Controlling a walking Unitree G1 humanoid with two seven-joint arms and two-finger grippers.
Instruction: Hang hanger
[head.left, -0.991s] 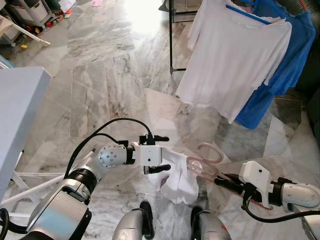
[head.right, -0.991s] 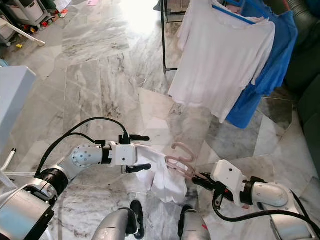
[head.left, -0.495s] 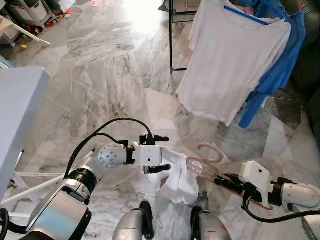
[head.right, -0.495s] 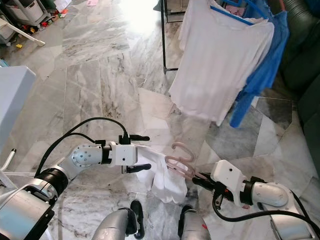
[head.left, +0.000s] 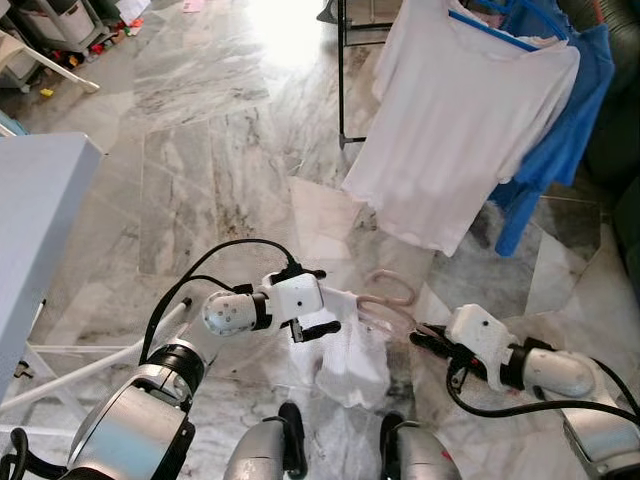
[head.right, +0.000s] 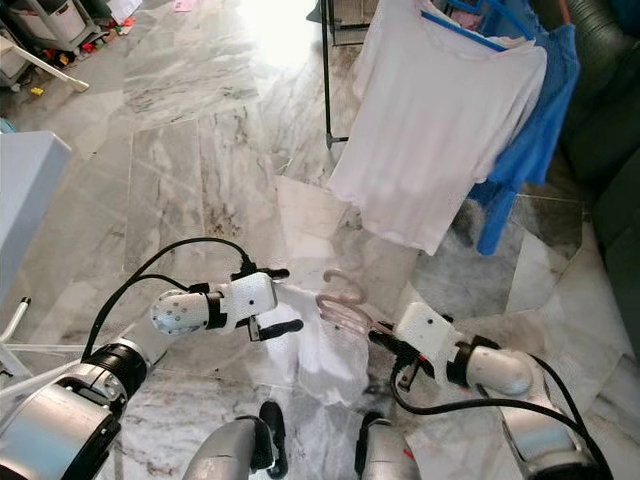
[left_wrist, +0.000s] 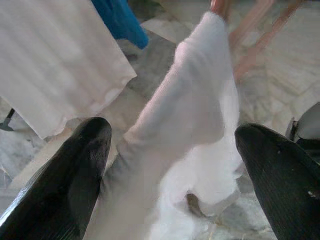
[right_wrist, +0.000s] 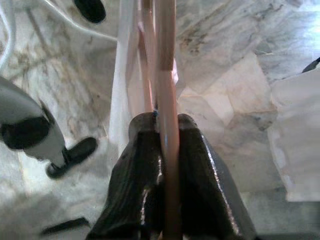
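A pink hanger (head.left: 385, 287) with a white garment (head.left: 355, 352) draped on it hangs low in front of me, above the marble floor. My right gripper (head.left: 425, 338) is shut on the hanger's bar; in the right wrist view the pink hanger (right_wrist: 167, 75) runs straight out from between the fingers (right_wrist: 200, 165). My left gripper (head.left: 320, 302) is open at the garment's other shoulder. In the left wrist view, the white garment (left_wrist: 185, 115) lies between the spread fingers (left_wrist: 75, 185) without being pinched.
A dark rack pole (head.left: 342, 70) stands ahead of me, carrying a white shirt (head.left: 460, 110) on a blue hanger (head.left: 490, 30) and a blue shirt (head.left: 560, 140). A grey table (head.left: 40, 220) stands to my left. A dark sofa (head.left: 620, 130) lies at the right edge.
The right gripper has carried the hanger and garment a little leftward and farther from my body. The left gripper has tilted. The hung white and blue shirts have swung.
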